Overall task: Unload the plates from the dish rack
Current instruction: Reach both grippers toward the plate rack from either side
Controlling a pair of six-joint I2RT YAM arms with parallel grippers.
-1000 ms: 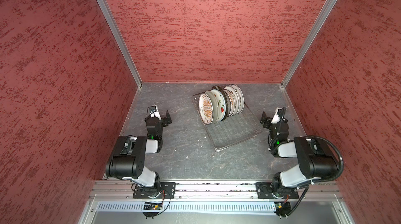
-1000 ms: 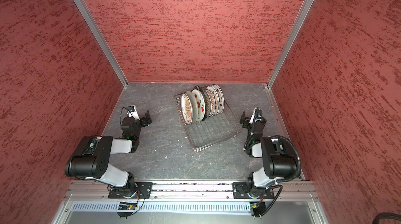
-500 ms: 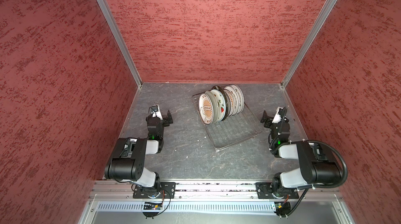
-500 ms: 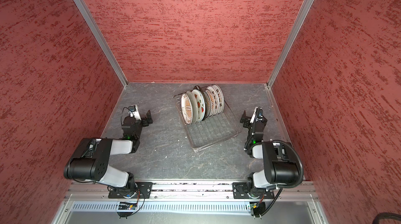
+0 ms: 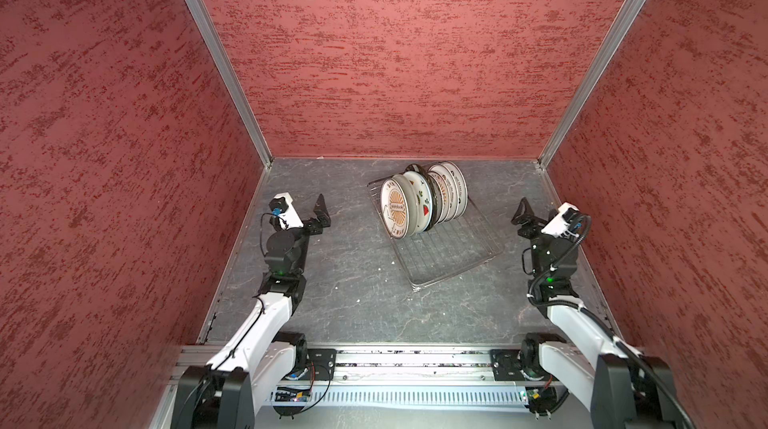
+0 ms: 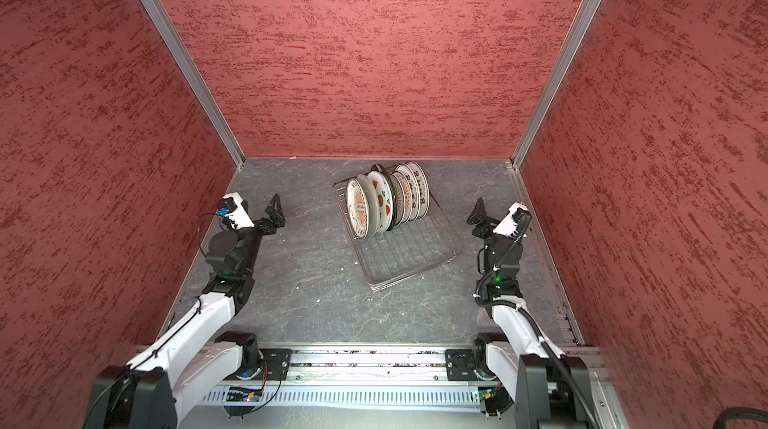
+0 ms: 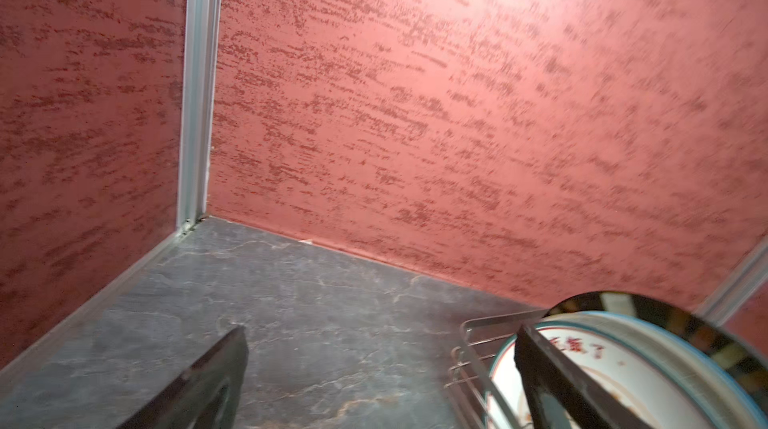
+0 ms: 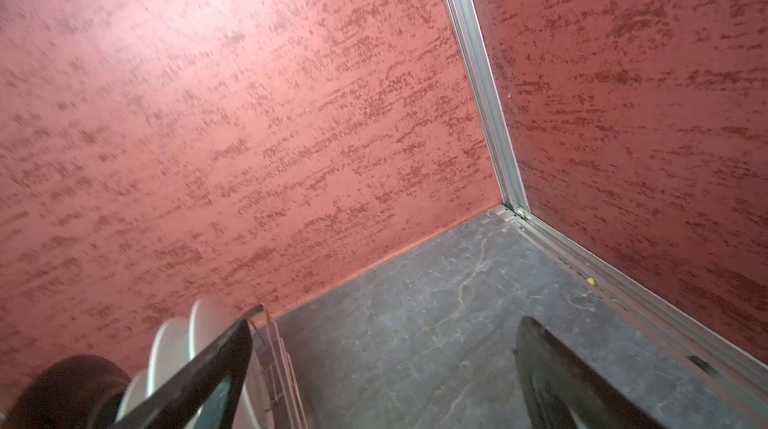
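A dark grey, stone-veined tabletop is boxed in by three mottled red walls, joined at the back by pale metal corner posts. The wire dish rack sits askew towards the back, near the middle, with the plates standing on edge at its far end. The left gripper and right gripper flank it, well clear, fingers spread wide and empty.

I see the plates standing on edge in the far end of the dish rack; the left gripper lies well left of it, the right gripper well right.
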